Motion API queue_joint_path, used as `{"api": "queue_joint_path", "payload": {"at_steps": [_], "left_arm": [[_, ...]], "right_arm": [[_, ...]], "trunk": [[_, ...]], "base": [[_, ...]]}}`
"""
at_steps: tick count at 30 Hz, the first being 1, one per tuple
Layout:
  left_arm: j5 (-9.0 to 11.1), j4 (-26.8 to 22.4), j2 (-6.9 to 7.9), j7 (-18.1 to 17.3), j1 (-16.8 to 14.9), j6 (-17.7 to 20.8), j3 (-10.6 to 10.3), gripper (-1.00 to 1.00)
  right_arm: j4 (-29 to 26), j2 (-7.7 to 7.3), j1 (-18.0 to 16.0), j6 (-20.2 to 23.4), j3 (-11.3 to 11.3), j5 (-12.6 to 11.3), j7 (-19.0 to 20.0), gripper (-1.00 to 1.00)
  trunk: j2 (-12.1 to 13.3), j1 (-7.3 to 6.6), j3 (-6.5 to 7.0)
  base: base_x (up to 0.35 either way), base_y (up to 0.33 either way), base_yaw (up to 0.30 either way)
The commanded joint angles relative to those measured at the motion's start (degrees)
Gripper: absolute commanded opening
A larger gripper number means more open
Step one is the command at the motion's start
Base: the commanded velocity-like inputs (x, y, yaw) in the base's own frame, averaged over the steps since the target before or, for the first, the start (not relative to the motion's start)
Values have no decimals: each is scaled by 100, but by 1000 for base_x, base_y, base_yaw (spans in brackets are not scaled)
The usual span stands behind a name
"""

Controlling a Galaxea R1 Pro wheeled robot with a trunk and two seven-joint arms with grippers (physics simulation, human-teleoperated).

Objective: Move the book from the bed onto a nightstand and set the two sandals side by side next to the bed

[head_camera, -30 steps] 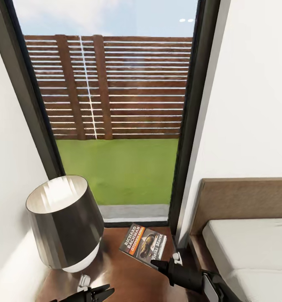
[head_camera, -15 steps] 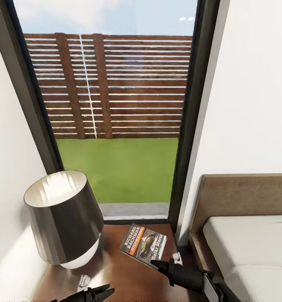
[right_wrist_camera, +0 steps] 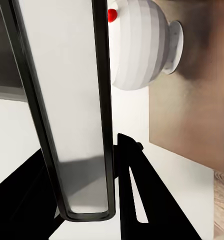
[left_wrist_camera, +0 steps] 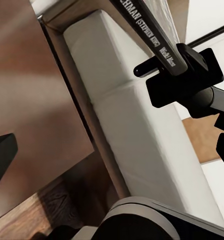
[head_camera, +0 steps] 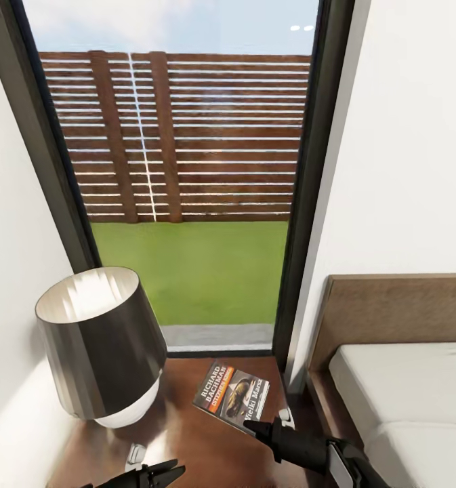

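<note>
Right gripper (head_camera: 268, 425) fingers pinch the near edge of the book (head_camera: 232, 394), held over the nightstand (head_camera: 194, 434) by the lamp (head_camera: 100, 342). Lower flat, then release. Left gripper (head_camera: 156, 472) parted, empty.

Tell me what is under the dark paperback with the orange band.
The dark paperback, gripped by the right gripper, hangs over the glossy dark-brown nightstand top. The wood directly beneath is hidden by the cover.

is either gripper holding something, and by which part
The right gripper holds the book by its near edge, pages between its fingers. The left gripper holds nothing.
</note>
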Motion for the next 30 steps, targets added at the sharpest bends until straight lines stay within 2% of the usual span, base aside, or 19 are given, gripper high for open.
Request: {"api": "queue_joint_path", "payload": {"at_steps": [1,12,17,21,23,25,26,30], "left_arm": [[33,1,3,-14,-3,60,-10,100],[29,1,3,-24,-3,60,-10,100],[32,-44,6,-68,-3,96,6,100],[52,-627,1,-96,-10,418,16,100],[50,-1212,-69,-95,-11,872,2,100],[33,-1826,-214,-83,-11,1407,-1,100],[30,-2012,-247,-80,-11,1542,-1,100],[19,-2312,-304,-54,-12,1744,-1,100]], "right_arm": [[-2,6,-2,41,-30,1,13,-100],[-2,6,-2,41,-30,1,5,-100],[-2,6,-5,41,-30,1,4,-100],[-2,6,-1,41,-30,3,-2,-100],[-2,6,-4,41,-30,2,-4,-100],[-2,6,-4,41,-30,1,-5,-100],[-2,6,-2,41,-30,2,-5,-100],[-2,0,-5,41,-30,3,-5,-100]], "trunk": [[-44,22,-24],[-485,263,-221],[-485,263,-221],[-485,263,-221],[-485,263,-221],[-485,263,-221],[-485,263,-221],[-485,263,-221]], "base": [[0,0,0],[0,0,0],[0,0,0],[0,0,0],[0,0,0],[0,0,0],[0,0,0],[0,0,0]]}}
